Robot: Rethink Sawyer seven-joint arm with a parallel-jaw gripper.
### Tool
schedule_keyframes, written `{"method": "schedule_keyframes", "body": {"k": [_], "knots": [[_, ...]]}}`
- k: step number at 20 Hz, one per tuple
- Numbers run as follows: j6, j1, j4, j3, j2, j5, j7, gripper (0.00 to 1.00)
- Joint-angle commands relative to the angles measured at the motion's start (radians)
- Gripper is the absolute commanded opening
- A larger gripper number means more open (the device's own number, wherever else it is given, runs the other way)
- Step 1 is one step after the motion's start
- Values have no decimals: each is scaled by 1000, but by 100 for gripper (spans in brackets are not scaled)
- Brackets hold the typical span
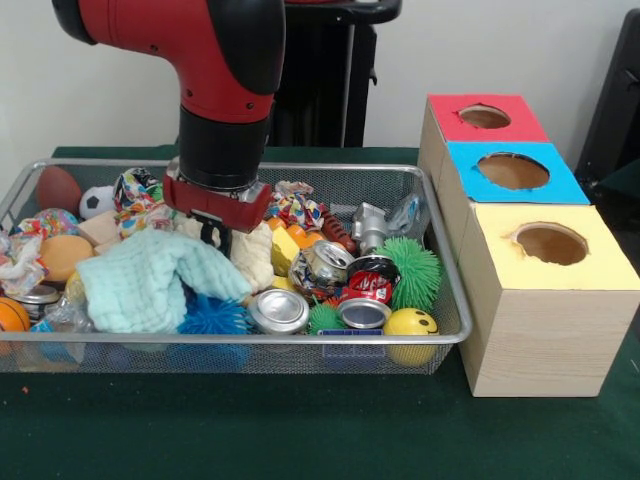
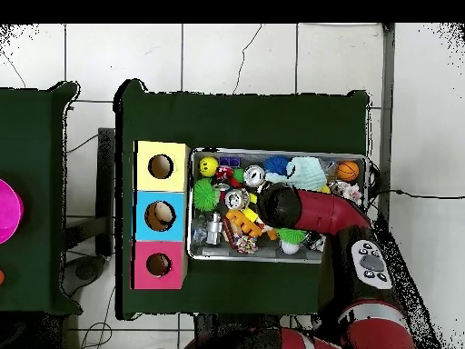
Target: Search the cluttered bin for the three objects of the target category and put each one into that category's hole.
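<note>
Reaching into the wire bin (image 1: 440,255), pincer (image 1: 213,234) buried among toys beside the mint cloth (image 1: 150,280), grip state unclear.

Front camera sits low and close facing the bin (image 1: 440,335); overhead looks straight down from high, sharing it.

The red arm (image 1: 215,90) reaches down into the cluttered wire bin (image 1: 440,335), beside three holed boxes (image 1: 545,290).
</note>
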Motion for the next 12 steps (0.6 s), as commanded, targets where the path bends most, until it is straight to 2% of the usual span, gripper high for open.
{"method": "schedule_keyframes", "body": {"k": [1, 5, 12], "knots": [[123, -3, 42, 33, 8, 14, 51, 0], [241, 19, 59, 27, -83, 51, 58, 0], [427, 99, 73, -8, -228, 107, 132, 0]]}}
